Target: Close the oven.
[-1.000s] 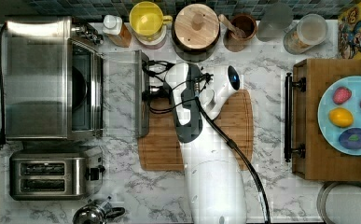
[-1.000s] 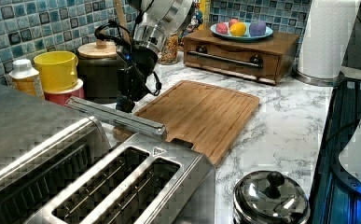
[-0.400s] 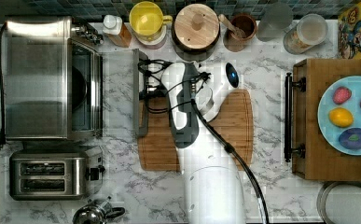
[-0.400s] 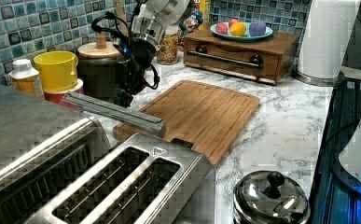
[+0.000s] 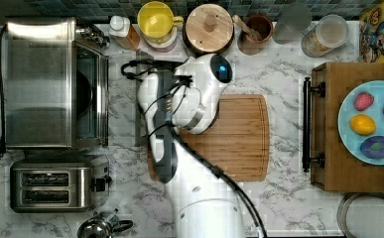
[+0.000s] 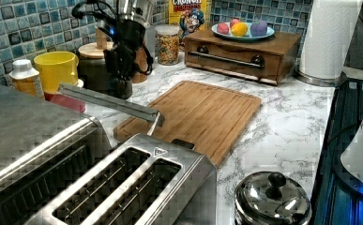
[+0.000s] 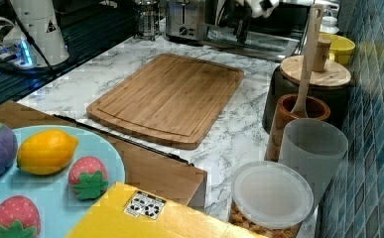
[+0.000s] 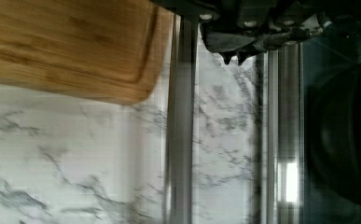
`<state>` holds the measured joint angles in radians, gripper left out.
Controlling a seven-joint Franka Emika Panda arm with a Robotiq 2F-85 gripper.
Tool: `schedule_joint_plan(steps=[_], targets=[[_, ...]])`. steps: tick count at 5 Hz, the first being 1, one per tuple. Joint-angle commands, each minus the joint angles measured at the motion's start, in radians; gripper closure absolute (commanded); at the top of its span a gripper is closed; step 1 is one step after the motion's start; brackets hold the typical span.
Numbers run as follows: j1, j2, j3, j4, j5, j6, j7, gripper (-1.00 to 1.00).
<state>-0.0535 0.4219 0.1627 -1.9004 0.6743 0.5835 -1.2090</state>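
In the top view, going left to right, the oven point(image 5: 43, 82) sits at the far left of the marble worktop point(image 5: 284, 64), well to the left of the gripper point(image 5: 152, 74), with a two-slot toaster point(image 5: 55, 186) just below it. The oven's glass door is not shut: it hangs partly open, and its metal bar handle point(image 5: 137, 99) stands out from the oven body, right beside the gripper and under the arm's wrist. In the left view the handle point(image 6: 109, 101) is raised clear of the worktop and slants upward, with the gripper point(image 6: 120, 77) just behind about its middle, so the door looks lifted part of the way. The gripper is clenched. To the gripper's right lies a bamboo cutting board point(image 5: 234, 134), and beyond it, well apart, a wooden drawer box carrying a blue plate point(image 5: 351, 144) of toy fruit.

By my judgement the closing is underway but unfinished: the door is off its lowest position, yet a clear gap to the oven front remains. What is left is to push the handle on toward the oven until the door seats flush.
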Motion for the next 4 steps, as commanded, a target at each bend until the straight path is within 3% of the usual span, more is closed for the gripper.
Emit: schedule_joint_plan(steps=[1, 2, 3, 4], targets=[[0.257, -0.120, 0.149, 0.242, -0.253, 0.049, 0.272, 1.00], [0.338, -0.062, 0.126, 0.332, -0.510, -0.011, 0.473, 1.00], [0.380, -0.067, 0.098, 0.324, -0.655, 0.019, 0.617, 1.00], [0.380, -0.095, 0.111, 0.317, -0.787, 0.047, 0.745, 1.00]])
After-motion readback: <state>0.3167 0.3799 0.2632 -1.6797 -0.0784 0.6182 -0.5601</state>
